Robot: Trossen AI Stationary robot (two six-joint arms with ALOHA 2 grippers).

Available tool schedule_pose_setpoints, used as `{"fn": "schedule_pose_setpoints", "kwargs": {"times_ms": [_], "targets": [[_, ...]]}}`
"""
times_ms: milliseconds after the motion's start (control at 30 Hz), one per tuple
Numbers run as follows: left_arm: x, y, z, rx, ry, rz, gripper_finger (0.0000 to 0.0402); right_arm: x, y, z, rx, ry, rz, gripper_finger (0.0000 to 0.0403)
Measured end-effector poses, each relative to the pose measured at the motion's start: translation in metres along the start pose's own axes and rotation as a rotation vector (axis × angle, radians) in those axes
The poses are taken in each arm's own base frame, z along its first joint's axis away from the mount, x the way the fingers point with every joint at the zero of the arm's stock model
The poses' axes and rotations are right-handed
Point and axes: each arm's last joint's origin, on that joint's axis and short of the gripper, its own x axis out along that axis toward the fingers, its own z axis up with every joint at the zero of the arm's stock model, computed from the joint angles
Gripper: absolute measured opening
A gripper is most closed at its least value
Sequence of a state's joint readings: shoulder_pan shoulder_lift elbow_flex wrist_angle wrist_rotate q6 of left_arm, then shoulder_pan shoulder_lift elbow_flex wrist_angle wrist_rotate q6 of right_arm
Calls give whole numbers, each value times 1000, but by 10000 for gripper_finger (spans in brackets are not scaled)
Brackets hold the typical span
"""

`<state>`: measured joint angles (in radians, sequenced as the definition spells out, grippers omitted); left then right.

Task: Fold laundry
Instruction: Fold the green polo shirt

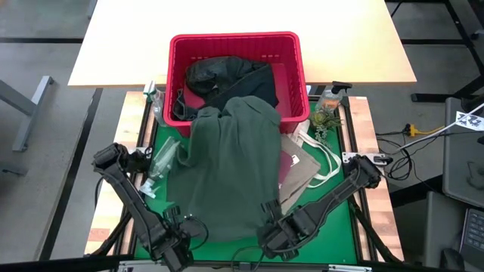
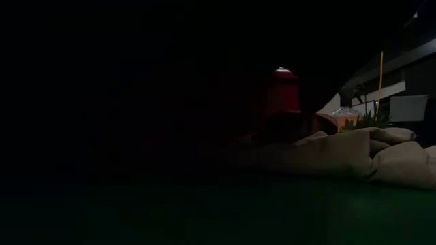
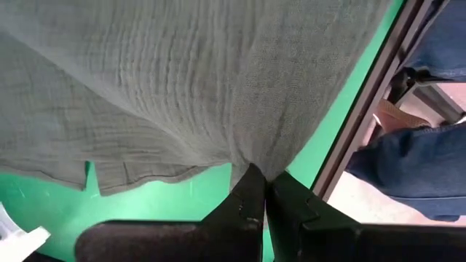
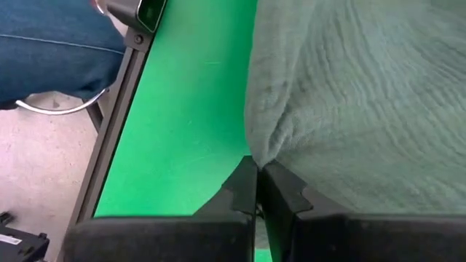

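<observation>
An olive-green shirt [image 1: 227, 174] lies spread over the green table [image 1: 162, 204], its far end draped over the front rim of the red basket [image 1: 234, 41]. My left gripper [image 1: 185, 233] is shut on the shirt's near left part. My right gripper [image 1: 272, 230] is shut on its near right part. Black garments [image 1: 227, 75] lie in the basket. A tan piece [image 1: 302, 170] and a maroon piece [image 1: 287, 162] show from under the shirt's right side. The low view is almost dark and shows the tan cloth [image 2: 368, 153], part of the red basket, a bottle and a plant. My left gripper pinches the shirt's cloth near its near edge [image 3: 255, 161] between its two fingers, coming from above and pointing down. Creases run out from the pinch, and the hem beside it [image 3: 138, 178] stands clear of the green table. One layer or several, I cannot tell. My right gripper pinches a gathered fold at the shirt's right edge [image 4: 263, 149] between its two fingers, slanting down from above. The cloth puckers at the pinch and spreads away from it over the table. One layer or several, I cannot tell.
A clear plastic bottle [image 1: 162, 162] lies on the table left of the shirt. A spray bottle and a small plant [image 1: 329, 106] stand right of the basket. White cords [image 1: 329, 162] trail off the tan piece. A person's legs in blue jeans [image 3: 415, 171] are beyond the table's near frame.
</observation>
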<state>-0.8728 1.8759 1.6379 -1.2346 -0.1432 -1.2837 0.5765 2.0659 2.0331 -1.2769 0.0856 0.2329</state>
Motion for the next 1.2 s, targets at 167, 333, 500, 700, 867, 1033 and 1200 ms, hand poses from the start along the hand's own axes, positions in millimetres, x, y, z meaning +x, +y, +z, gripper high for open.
{"fn": "schedule_pose_setpoints", "kwargs": {"times_ms": [167,333,500,700,867,1033,1200], "targets": [[0,0,0,0,1,-1,0,0,0,0,0,-3,1,15],[0,0,0,-24,2,-5,0,0,0,0,-1,1,21,22],[0,-3,0,-27,-4,-29,0,0,1,0,-2,1,28,46],[0,-3,0,-27,-4,-28,0,0,-2,1,30,4,29,120],[0,-3,0,-26,-4,-28,0,-6,-20,-7,70,126,15,156],[0,-3,0,-26,-4,-28,0,-18,-50,-21,86,245,-37,161],[0,-3,0,-25,-6,-26,0,-52,-74,-46,75,203,-55,161]]}}
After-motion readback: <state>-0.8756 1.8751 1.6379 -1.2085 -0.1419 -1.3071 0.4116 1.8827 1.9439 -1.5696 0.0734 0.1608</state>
